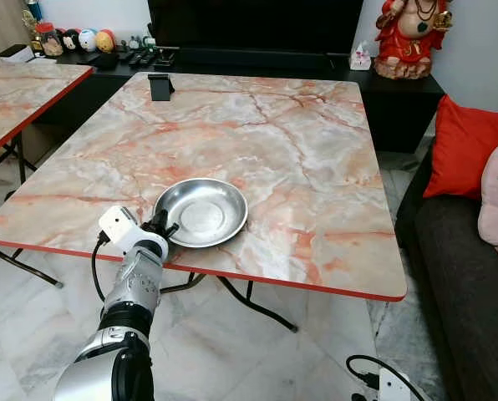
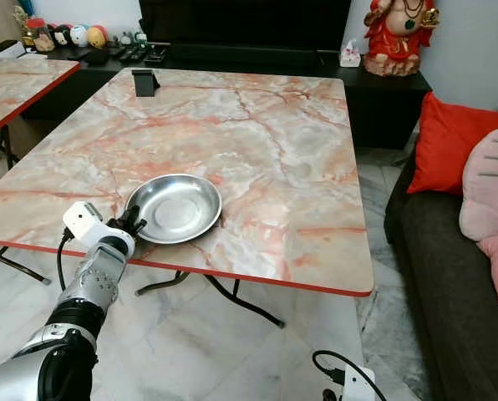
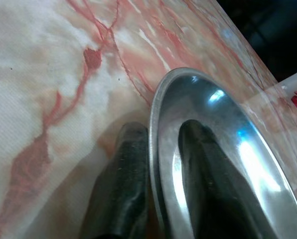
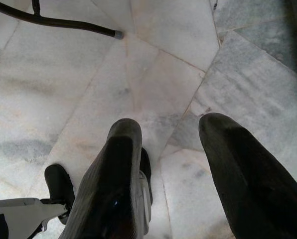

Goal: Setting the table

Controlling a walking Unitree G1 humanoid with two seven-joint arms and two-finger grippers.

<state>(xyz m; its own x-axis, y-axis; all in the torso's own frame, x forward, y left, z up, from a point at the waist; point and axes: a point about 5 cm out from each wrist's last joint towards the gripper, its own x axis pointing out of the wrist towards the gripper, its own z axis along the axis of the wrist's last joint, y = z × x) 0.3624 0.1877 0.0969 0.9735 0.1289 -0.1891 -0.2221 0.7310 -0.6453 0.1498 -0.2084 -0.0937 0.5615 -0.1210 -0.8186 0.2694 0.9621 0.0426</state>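
Already our left gripper (image 3: 156,209) straddles the near-left rim of the steel plate (image 1: 201,211), one finger inside, one outside, narrowly parted. That plate lies near the marble table's (image 1: 316,142) front edge; our right gripper (image 4: 183,164) hangs open over floor.

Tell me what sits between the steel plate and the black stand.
Nothing: bare marble tabletop runs from plate to stand, seen in both eye views.

No readable text, label, brand, number or sign anywhere: none on the steel plate (image 1: 200,212), none on the marble-patterned tabletop (image 1: 316,167), none legible on the small items along the dark sideboard (image 1: 107,60) behind.
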